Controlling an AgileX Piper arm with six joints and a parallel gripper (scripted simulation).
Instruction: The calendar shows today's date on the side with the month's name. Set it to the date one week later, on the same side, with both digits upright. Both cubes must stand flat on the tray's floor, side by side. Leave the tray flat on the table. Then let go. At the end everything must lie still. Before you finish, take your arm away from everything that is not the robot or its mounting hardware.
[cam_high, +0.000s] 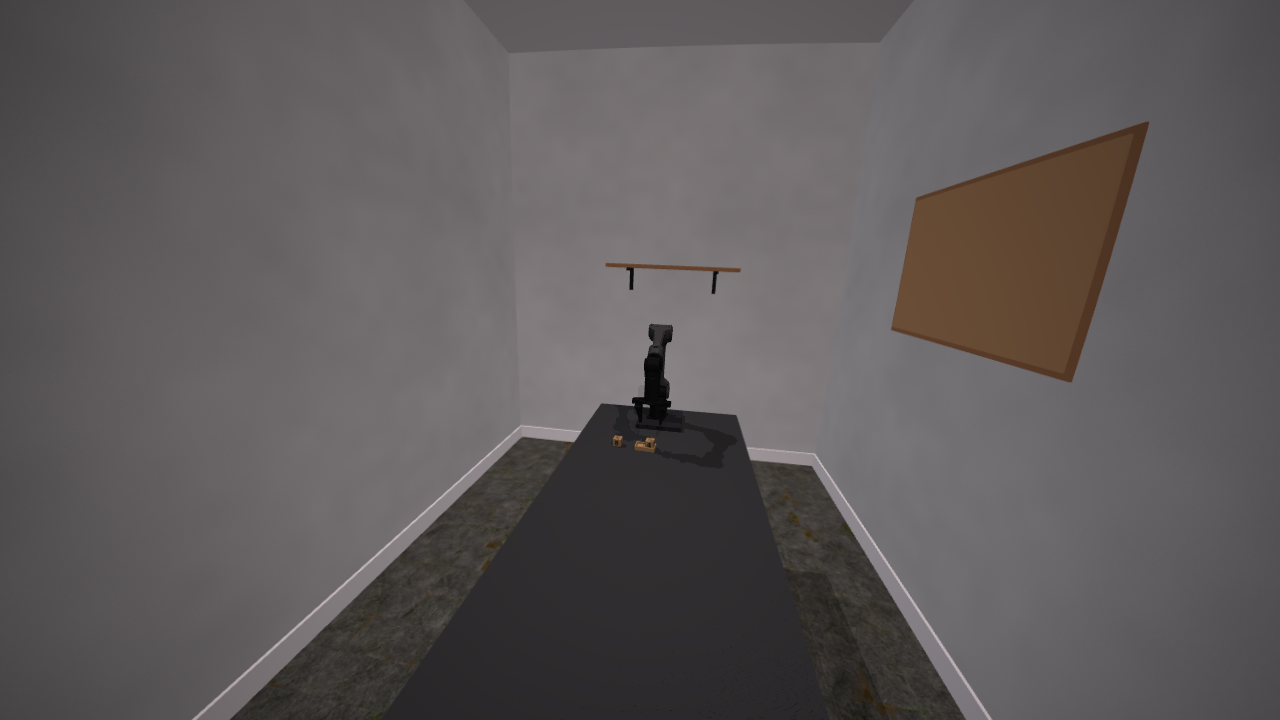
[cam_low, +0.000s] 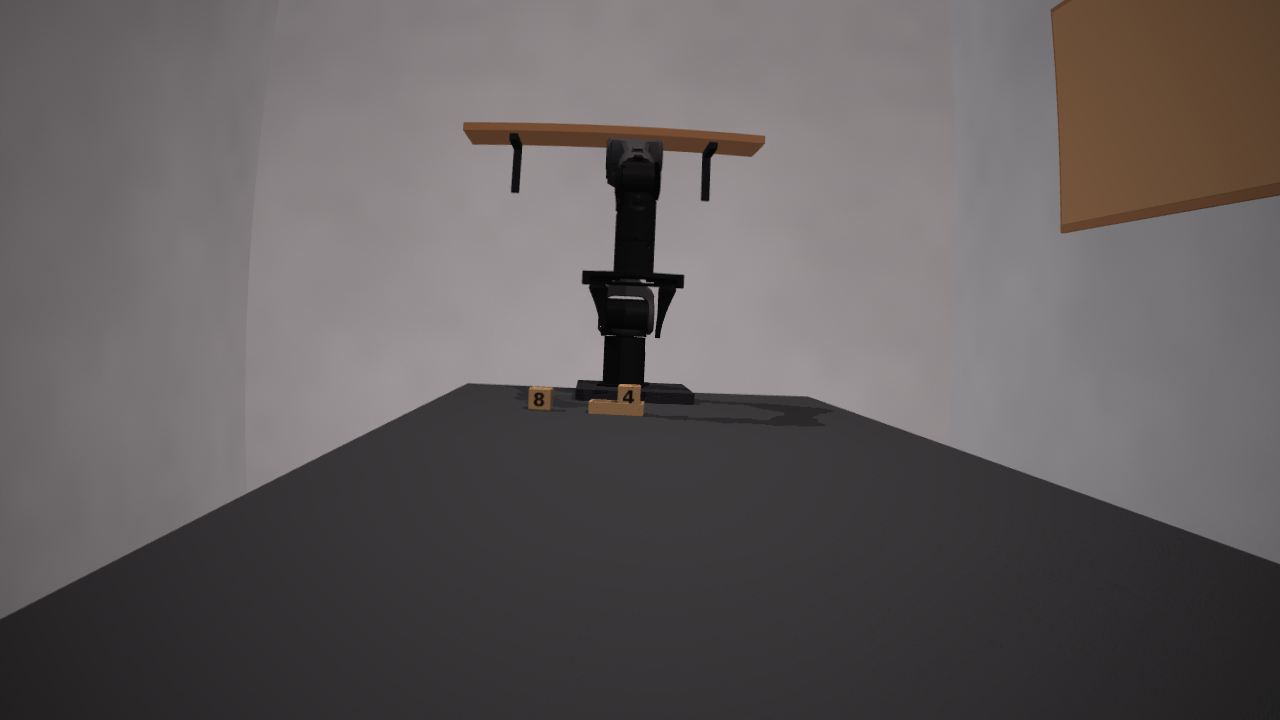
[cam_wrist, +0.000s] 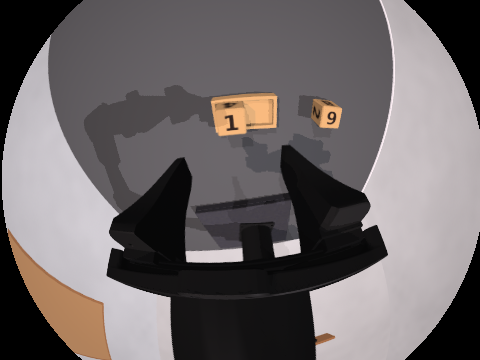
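Note:
The small wooden tray (cam_high: 644, 448) (cam_low: 615, 409) (cam_wrist: 274, 111) lies flat on the table. One wooden cube (cam_high: 649, 442) (cam_low: 629, 394) (cam_wrist: 230, 123) stands in its right half as the exterior camera sees it, with an upright 4 towards that camera; the wrist view shows a 1 on its robot side. A second cube (cam_high: 617, 440) (cam_low: 539, 398) (cam_wrist: 327, 115) stands on the table left of the tray in the exterior view, turned somewhat, showing 8 there and 2 and 9 in the wrist view. My gripper (cam_high: 652, 421) (cam_low: 629, 334) (cam_wrist: 233, 161) is wide open and empty, above and behind the tray.
The robot's base (cam_low: 666, 394) stands on the dark table (cam_high: 635, 555) (cam_low: 626, 537) behind the tray. A wooden shelf (cam_high: 673, 266) (cam_low: 572, 136) hangs on the back wall, and a brown board (cam_high: 1011, 259) (cam_low: 1172, 116) on the right wall.

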